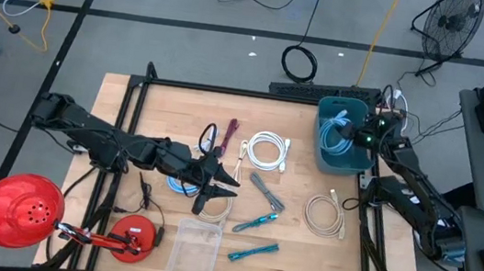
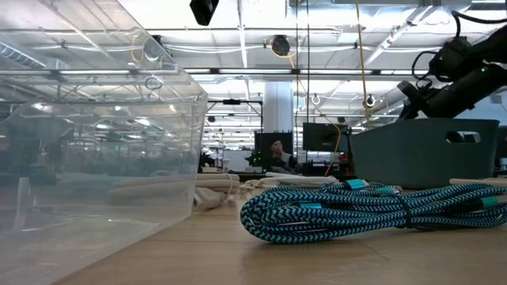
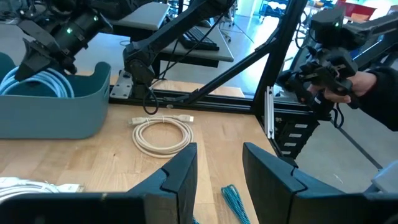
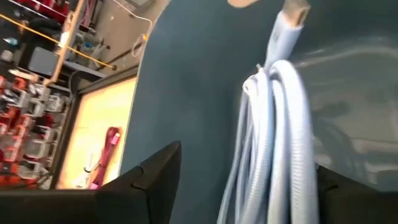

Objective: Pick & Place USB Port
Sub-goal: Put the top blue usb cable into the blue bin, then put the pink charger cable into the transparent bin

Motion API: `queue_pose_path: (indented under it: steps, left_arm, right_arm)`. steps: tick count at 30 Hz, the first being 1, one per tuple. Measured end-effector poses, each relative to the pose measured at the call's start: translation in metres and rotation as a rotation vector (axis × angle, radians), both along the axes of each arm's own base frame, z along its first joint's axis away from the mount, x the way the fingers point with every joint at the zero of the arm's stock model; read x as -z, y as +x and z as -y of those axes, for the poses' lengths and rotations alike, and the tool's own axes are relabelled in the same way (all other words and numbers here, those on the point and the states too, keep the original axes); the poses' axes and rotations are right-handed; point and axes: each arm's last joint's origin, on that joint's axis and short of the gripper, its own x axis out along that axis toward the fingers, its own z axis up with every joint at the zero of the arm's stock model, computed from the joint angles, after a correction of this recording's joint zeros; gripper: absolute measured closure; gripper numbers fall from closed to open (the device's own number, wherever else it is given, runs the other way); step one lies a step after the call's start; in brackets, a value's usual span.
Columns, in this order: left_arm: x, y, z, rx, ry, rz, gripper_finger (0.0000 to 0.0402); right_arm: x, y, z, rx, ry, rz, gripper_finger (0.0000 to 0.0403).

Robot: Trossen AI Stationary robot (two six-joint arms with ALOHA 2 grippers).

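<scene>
A light blue USB cable coil point(image 4: 273, 143) lies inside the blue-grey bin point(image 1: 343, 159) at the table's far right. My right gripper point(image 4: 249, 158) is over the bin, open, with one finger on each side of the coil. The coil point(image 3: 37, 84) shows above the bin's rim point(image 3: 56, 112) in the left wrist view, and the right gripper point(image 3: 37, 53) sits just over it. My left gripper point(image 3: 217, 174) hovers over the middle of the table point(image 1: 217, 186), open, with nothing between its fingers. My right gripper's fingers slant down into the bin and stand on either side of the light blue coil's strands point(image 4: 292, 180). The coil lies against the bin's inner wall point(image 4: 205, 74). Whether a finger touches it, I cannot tell.
On the table lie a white cable coil point(image 1: 268, 150), a beige coil point(image 1: 325, 215), two teal braided cables point(image 1: 257, 221) point(image 1: 253, 251) and a maroon cable point(image 1: 230, 134). A clear container point(image 1: 195, 250) stands at the near edge. A red lamp point(image 1: 18, 210) is at the near left.
</scene>
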Motion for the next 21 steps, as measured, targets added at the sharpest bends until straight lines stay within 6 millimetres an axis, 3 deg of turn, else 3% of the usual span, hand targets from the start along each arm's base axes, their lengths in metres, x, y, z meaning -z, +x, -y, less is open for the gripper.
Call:
queue_pose_path:
  steps: [12,21]
  left_arm:
    - [0.0,0.0,0.0,0.001,0.003,0.0,0.0271]
    - [0.0,0.0,0.0,0.001,0.003,0.0,0.0271]
  right_arm:
    - [-0.049,0.003,-0.006,0.048,-0.035,-0.334,0.0189]
    - [-0.059,0.003,-0.007,0.108,-0.014,-0.679,0.019]
